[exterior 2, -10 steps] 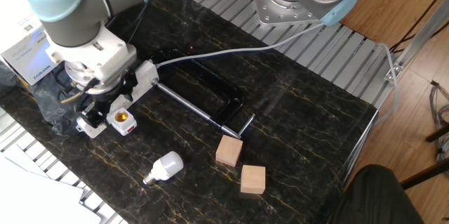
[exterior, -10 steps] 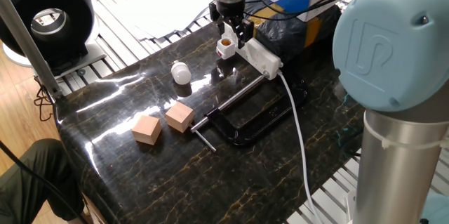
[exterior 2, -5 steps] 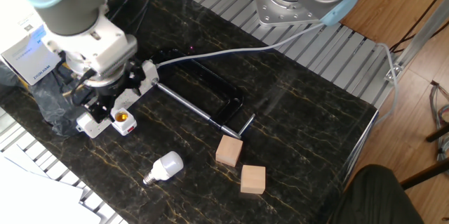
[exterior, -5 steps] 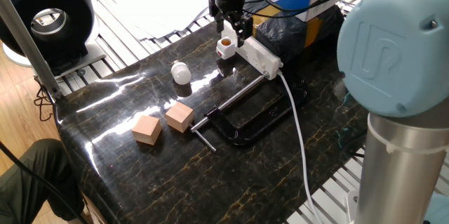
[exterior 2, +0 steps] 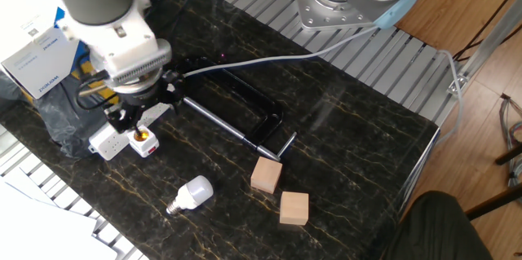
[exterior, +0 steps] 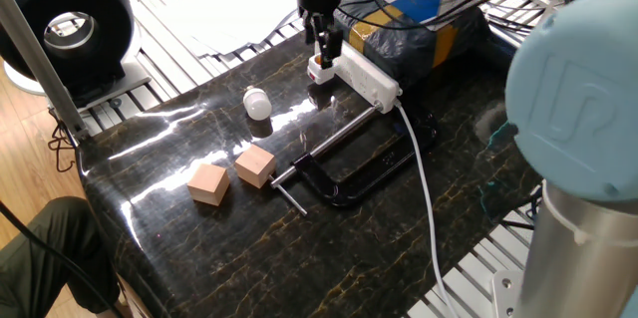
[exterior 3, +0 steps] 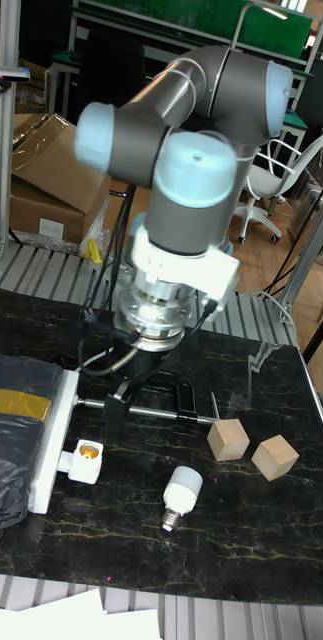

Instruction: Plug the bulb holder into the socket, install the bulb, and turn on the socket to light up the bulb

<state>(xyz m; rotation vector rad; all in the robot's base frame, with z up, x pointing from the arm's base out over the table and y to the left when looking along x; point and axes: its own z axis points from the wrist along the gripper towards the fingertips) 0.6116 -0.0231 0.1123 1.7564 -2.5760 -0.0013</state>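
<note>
My gripper point(exterior 2: 129, 119) hung empty, slightly parted, over the plugged-in bulb holder point(exterior 2: 142, 138); the bulb point(exterior 2: 192, 193) lay nearby, sideways.

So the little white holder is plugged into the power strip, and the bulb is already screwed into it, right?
Not quite. The holder does sit against the power strip, but its brass opening is empty. The bulb lies loose on the table, near the wooden cubes. The tall fixed view shows this best.

The arm's blue joint cap point(exterior: 588, 109) bore an embossed "UR" logo; print on the white-and-blue box point(exterior 2: 41, 52) was too small to read.
</note>
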